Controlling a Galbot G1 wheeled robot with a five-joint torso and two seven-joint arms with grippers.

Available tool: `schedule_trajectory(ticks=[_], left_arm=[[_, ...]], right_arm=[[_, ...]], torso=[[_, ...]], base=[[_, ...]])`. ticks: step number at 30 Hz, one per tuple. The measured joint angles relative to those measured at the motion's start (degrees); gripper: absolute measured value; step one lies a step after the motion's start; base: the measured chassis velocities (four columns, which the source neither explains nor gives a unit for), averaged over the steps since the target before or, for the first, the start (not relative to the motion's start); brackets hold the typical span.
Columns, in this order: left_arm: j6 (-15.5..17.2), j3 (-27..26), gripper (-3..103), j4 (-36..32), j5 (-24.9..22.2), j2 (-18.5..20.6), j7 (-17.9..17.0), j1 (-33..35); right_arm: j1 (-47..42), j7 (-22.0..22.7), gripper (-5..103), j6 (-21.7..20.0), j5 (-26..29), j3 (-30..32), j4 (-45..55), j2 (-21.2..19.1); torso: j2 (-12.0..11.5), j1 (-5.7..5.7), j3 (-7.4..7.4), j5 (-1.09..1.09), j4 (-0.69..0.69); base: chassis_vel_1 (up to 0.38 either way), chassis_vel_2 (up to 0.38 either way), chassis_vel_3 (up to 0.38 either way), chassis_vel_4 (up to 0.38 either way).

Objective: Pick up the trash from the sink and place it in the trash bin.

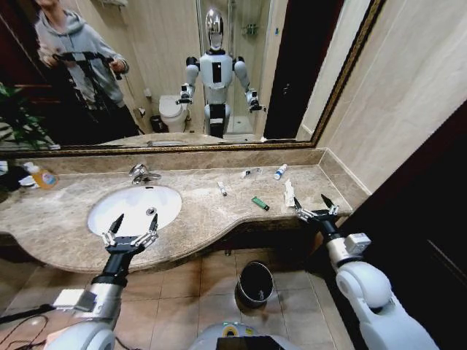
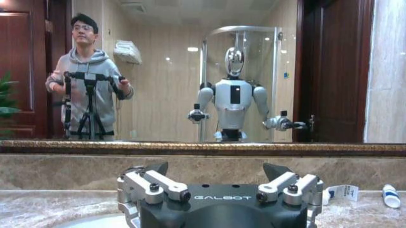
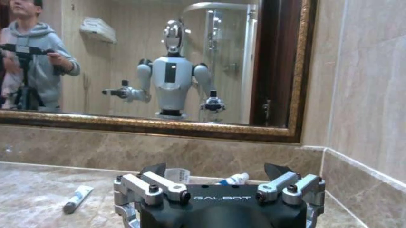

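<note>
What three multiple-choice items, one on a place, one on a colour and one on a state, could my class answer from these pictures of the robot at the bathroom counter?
1. Where does the trash bin stand?
A. on the counter
B. on the floor below the counter
C. in the sink

2. What colour is the lighter-like stick on the marble?
A. green
B. red
C. yellow

3. How do the fingers of the left gripper stand?
A. shut on paper
B. shut on nothing
C. open

Answers:
1 B, it sits on the tiles under the counter edge.
2 A, it lies green between the sink and the right gripper.
3 C, its fingers are spread over the sink's front rim.
</note>
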Motion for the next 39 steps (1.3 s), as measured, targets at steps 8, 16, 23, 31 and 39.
schedule_trajectory(ticks=[8,16,23,31,39], left_arm=[[0.0,0.0,100,0.0,0.0,0.0,0.0,0.0],[0.0,0.0,100,0.0,0.0,0.0,0.0,0.0],[0.0,0.0,100,0.0,0.0,0.0,0.0,0.0],[0.0,0.0,100,0.0,0.0,0.0,0.0,0.0],[0.0,0.0,100,0.0,0.0,0.0,0.0,0.0]], right_arm=[[-0.8,-1.2,100,1.4,-1.1,-1.0,-0.6,1.0],[0.3,-1.6,100,1.3,-1.5,-2.3,-0.9,1.1],[1.2,-2.1,100,1.1,-3.0,-3.9,-2.4,1.3],[8.2,-1.7,100,-0.6,-2.2,-6.7,-8.4,-1.7],[16.4,-2.0,100,-0.5,-2.2,-9.7,-18.7,-2.5]], torso=[[0.0,0.0,0.0,0.01,0.0],[0.0,0.0,0.0,0.01,0.0],[0.0,0.0,0.0,0.02,-0.01],[0.0,0.0,0.0,0.01,-0.01],[0.0,0.0,0.0,0.02,-0.01]], base=[[0.0,0.0,0.0,0.0],[0.0,0.0,0.0,0.0],[0.0,0.0,0.0,0.0],[0.0,0.0,0.0,0.0],[0.0,0.0,0.0,0.0]])
